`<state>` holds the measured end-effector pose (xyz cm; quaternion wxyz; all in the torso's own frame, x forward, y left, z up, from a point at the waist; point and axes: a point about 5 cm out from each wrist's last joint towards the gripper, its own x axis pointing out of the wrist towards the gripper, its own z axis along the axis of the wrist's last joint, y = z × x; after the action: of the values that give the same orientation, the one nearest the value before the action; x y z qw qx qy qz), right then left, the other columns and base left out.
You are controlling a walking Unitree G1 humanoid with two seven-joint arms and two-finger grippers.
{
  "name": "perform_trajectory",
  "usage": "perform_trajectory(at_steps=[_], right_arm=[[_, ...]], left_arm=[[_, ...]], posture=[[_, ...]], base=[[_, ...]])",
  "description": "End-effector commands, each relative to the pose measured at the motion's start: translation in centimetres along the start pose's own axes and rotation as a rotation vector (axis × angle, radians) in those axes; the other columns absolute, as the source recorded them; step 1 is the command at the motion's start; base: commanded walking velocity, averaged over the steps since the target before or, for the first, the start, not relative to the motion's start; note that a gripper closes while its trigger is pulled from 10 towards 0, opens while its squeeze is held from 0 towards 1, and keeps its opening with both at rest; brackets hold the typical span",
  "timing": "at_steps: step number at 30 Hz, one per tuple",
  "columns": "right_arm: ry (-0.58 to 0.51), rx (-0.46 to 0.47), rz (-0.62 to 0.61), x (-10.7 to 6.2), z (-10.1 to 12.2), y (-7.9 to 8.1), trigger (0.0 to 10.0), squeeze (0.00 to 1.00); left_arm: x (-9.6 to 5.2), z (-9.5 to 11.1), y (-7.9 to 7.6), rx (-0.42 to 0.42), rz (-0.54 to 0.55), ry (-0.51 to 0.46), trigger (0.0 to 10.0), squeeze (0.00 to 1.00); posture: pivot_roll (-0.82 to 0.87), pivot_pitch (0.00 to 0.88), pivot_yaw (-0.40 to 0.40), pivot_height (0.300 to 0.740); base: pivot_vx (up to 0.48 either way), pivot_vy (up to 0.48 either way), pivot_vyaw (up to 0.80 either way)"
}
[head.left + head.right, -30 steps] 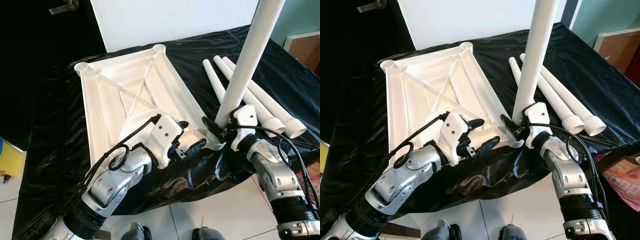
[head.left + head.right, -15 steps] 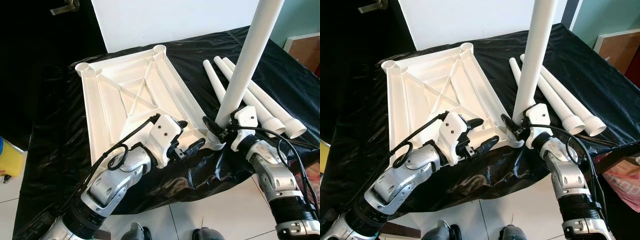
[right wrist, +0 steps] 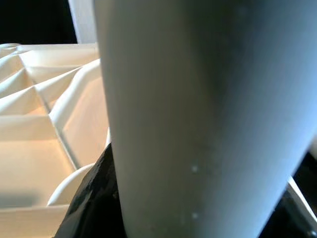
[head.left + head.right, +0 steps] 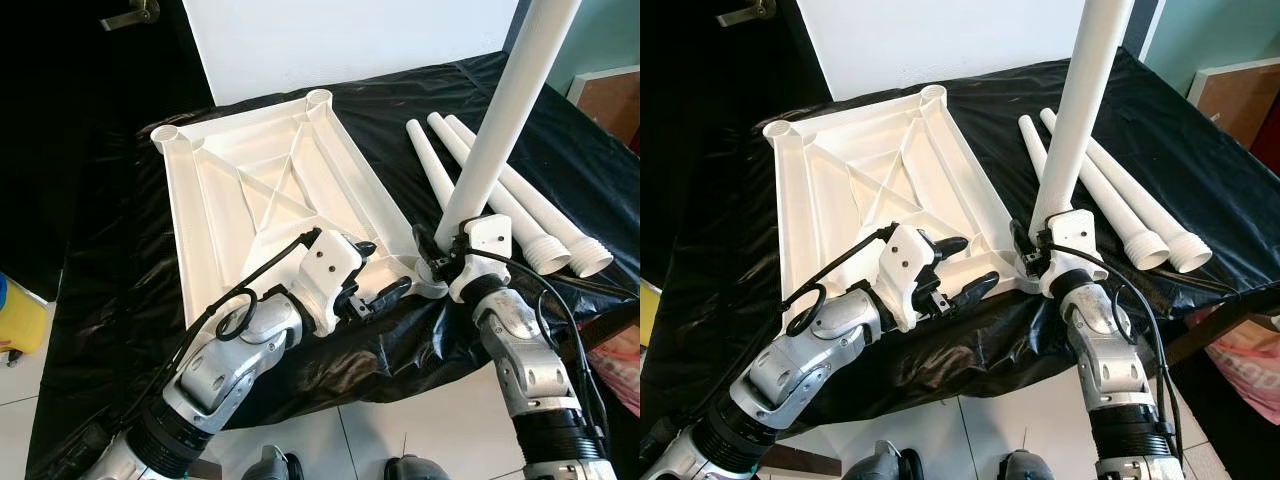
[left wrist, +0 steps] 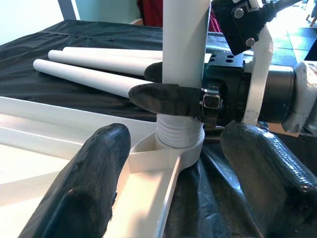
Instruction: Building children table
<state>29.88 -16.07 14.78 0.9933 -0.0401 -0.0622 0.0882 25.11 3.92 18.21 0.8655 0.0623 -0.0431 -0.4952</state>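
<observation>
Since a second ago the right arm has swung inward, so its forearm now runs more nearly straight up toward the leg it holds, and the standing leg [image 4: 495,130] leans a little further to the right at its top; the upturned tabletop [image 4: 260,200] and the left arm have kept their places. White plastic tabletop lies underside up on a worktop [image 4: 110,300] draped in black sheeting, its ribs and round corner sockets showing; the standing leg is white and tube-shaped, its threaded foot seated in the near right corner socket [image 5: 179,148]. Right hand [image 4: 438,258] is pinching the leg just above the socket, one black finger [image 5: 168,99] curled across the front of the tube. Left hand [image 4: 372,270] hovers at the tabletop's near edge, just left of that socket, its two fingers spread apart and gripping nothing. Three spare legs [image 4: 500,190] lie side by side on the sheeting to the right of the tabletop, threaded ends toward the robot; a yellow object [image 4: 20,320] sits on the tiled floor at far left.
</observation>
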Motion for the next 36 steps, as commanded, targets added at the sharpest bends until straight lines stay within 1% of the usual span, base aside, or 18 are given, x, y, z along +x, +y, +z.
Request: perform_trajectory(at_steps=[1, 2, 5, 6, 7, 9, 10, 11, 13, 17, 27, 32, 33, 34, 36], right_arm=[[0.155, 0.028, -0.109, -1.0, -3.0, 0.1, 10.0, 0.00], [0.155, 0.028, -0.109, -1.0, -3.0, 0.1, 10.0, 0.00], [0.175, 0.039, -0.242, -1.5, -3.3, 0.8, 10.0, 0.00], [0.175, 0.039, -0.242, -1.5, -3.3, 0.8, 10.0, 0.00], [0.185, 0.048, -0.284, -1.6, -3.4, 1.1, 10.0, 0.00], [0.196, 0.059, -0.325, -1.8, -3.4, 1.3, 10.0, 0.00], [0.202, 0.078, -0.335, -1.8, -3.5, 1.9, 10.0, 0.00], [0.202, 0.078, -0.335, -1.8, -3.5, 1.9, 10.0, 0.00], [0.176, 0.111, -0.306, -1.8, -3.0, 3.4, 10.0, 0.00], [0.159, 0.112, -0.310, -1.7, -2.7, 3.3, 10.0, 0.00], [0.168, 0.108, -0.326, -1.9, -2.6, 3.5, 10.0, 0.00], [0.147, 0.097, -0.323, -1.9, -2.3, 3.2, 10.0, 0.00], [0.143, 0.096, -0.321, -1.9, -2.2, 3.0, 10.0, 0.03], [0.134, 0.090, -0.313, -1.9, -2.1, 2.8, 10.0, 0.54], [0.129, 0.086, -0.307, -1.9, -2.0, 2.6, 10.0, 0.54]], left_arm=[[-0.1, -0.2, -0.4, 0.014, -0.137, 0.005, 10.0, 0.00], [-0.1, -0.2, -0.4, 0.014, -0.137, 0.005, 10.0, 0.00], [0.0, -0.2, -0.5, 0.011, -0.135, 0.004, 10.0, 0.00], [0.0, -0.2, -0.5, 0.011, -0.135, 0.004, 10.0, 0.00], [0.0, -0.2, -0.6, 0.009, -0.134, 0.002, 10.0, 0.00], [0.0, -0.2, -0.6, 0.006, -0.133, 0.000, 10.0, 0.00], [0.0, -0.3, -0.6, 0.005, -0.129, 0.000, 10.0, 0.00], [0.0, -0.3, -0.6, 0.005, -0.129, 0.000, 10.0, 0.00], [0.0, -0.2, -0.4, 0.004, -0.116, -0.004, 10.0, 0.00], [0.0, -0.3, -0.4, 0.005, -0.114, -0.004, 10.0, 0.00], [-0.2, -0.4, -0.3, 0.019, -0.111, 0.000, 10.0, 0.00], [-0.2, -0.4, -0.3, 0.024, -0.105, -0.001, 10.0, 0.00], [-0.3, -0.4, -0.2, 0.028, -0.103, -0.002, 10.0, 0.00], [-0.3, -0.4, -0.2, 0.035, -0.100, 0.000, 10.0, 0.00], [-0.3, -0.5, -0.2, 0.040, -0.097, 0.001, 10.0, 0.00]], posture=[[-0.09, 0.116, 0.068, 0.740], [-0.09, 0.116, 0.068, 0.740], [-0.09, 0.117, 0.066, 0.740], [-0.09, 0.117, 0.066, 0.740], [-0.09, 0.117, 0.066, 0.740], [-0.09, 0.117, 0.066, 0.740], [-0.09, 0.118, 0.060, 0.740], [-0.09, 0.118, 0.060, 0.740], [-0.09, 0.116, 0.060, 0.740], [-0.09, 0.112, 0.059, 0.740], [-0.09, 0.104, 0.059, 0.740], [-0.09, 0.102, 0.060, 0.740], [-0.09, 0.102, 0.060, 0.740], [-0.09, 0.097, 0.058, 0.740], [-0.09, 0.097, 0.058, 0.740]], base=[[0.000, 0.000, 0.00], [0.000, 0.000, 0.00], [0.000, 0.000, 0.00], [0.000, 0.000, 0.00], [0.000, 0.000, 0.00], [0.000, 0.000, 0.00], [0.000, 0.000, 0.00], [0.000, 0.000, 0.00], [0.000, 0.000, 0.00], [0.000, 0.000, 0.00], [0.000, 0.000, 0.00], [0.000, 0.000, 0.00], [0.000, 0.000, 0.00], [0.000, 0.000, 0.00], [0.000, 0.000, 0.00]])
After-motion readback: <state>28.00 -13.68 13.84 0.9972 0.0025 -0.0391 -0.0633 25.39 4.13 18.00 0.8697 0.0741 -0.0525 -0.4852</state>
